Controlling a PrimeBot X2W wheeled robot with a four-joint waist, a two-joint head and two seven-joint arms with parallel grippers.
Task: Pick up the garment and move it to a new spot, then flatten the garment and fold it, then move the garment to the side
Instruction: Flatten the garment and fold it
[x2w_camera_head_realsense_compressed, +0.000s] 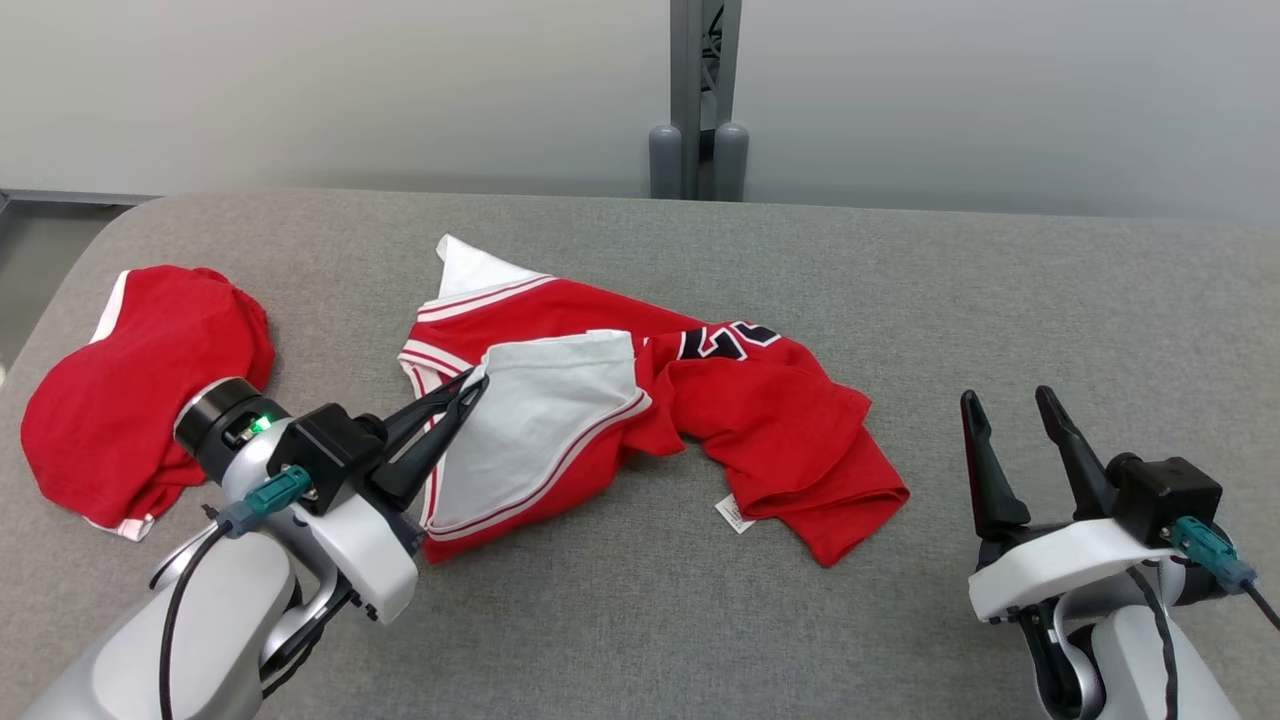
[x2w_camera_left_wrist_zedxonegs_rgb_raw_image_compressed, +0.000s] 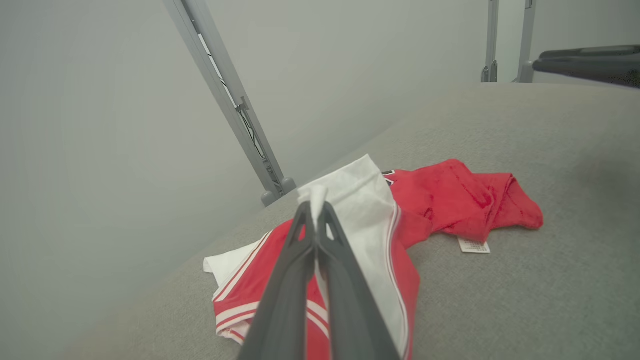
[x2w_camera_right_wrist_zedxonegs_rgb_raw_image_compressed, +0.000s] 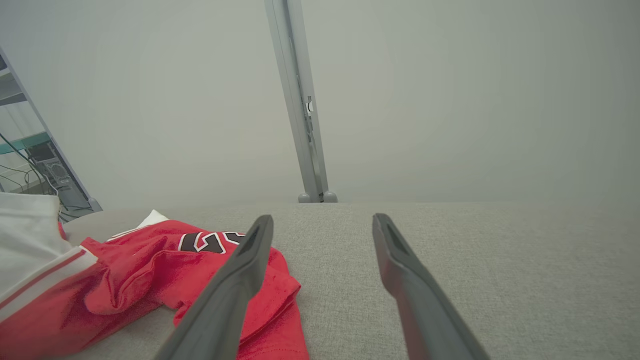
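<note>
- Far left of table (x2w_camera_head_realsense_compressed: 1000, 280): a second red heap (x2w_camera_head_realsense_compressed: 140, 400), partly behind the left forearm. Neither claw is on it.
- Left claw (x2w_camera_head_realsense_compressed: 472, 388): fingers pressed together on the white turned-over flap at the garment's left end. In the left wrist view, white cloth is nipped between the tips.
- Garment (x2w_camera_head_realsense_compressed: 760, 420): mid-table, crumpled, red with white trim. Its long axis runs left to right, and the right end slants toward the robot. Label (x2w_camera_head_realsense_compressed: 737, 513) pokes out at the near edge.
- Right claw (x2w_camera_head_realsense_compressed: 1007, 396): spread wide, empty, just right of the garment's red end and apart from it.
- Judgement: the left end is secured. The free right end lies to the right claw's left, and that arm is nearer to it.
</note>
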